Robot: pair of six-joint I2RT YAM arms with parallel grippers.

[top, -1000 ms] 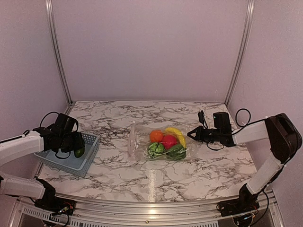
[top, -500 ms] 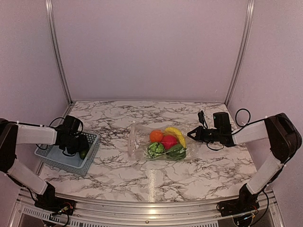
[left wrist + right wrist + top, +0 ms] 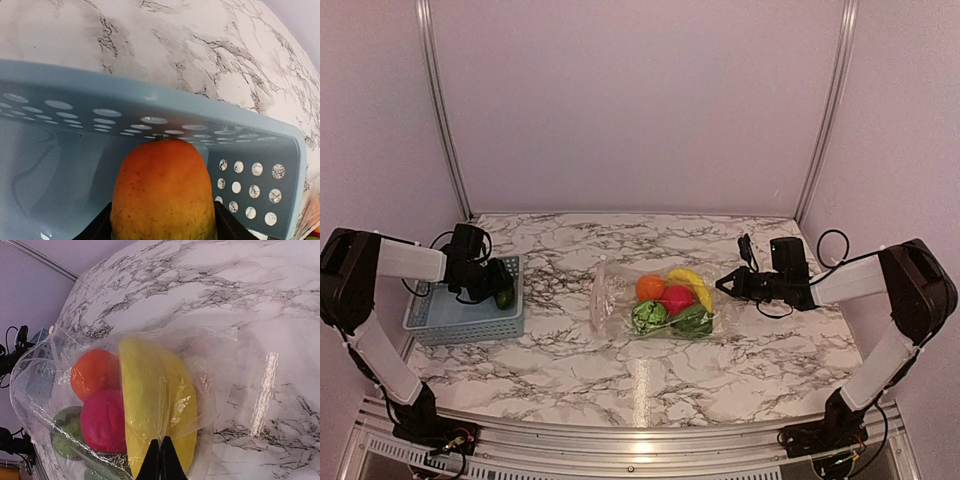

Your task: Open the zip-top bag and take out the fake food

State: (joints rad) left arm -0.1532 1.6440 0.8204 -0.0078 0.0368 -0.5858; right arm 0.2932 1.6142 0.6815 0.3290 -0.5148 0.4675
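One fruit (image 3: pixel 162 190) out, clamped in left tool (image 3: pixel 500 295) over basket (image 3: pixel 460 322). Five pieces (image 3: pixel 677 298) inside bag (image 3: pixel 610 300), desk (image 3: pixel 620 385) centre. Bag edge pinched by right tool (image 3: pixel 723 283), fingers together. You have five left to extract.

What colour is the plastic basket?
Light blue; the basket shows best in the left wrist view.

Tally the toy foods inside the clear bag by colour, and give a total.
Yellow banana: 1
Orange ball: 1
Red fruit: 1
Green vegetables: 2
Total: 5
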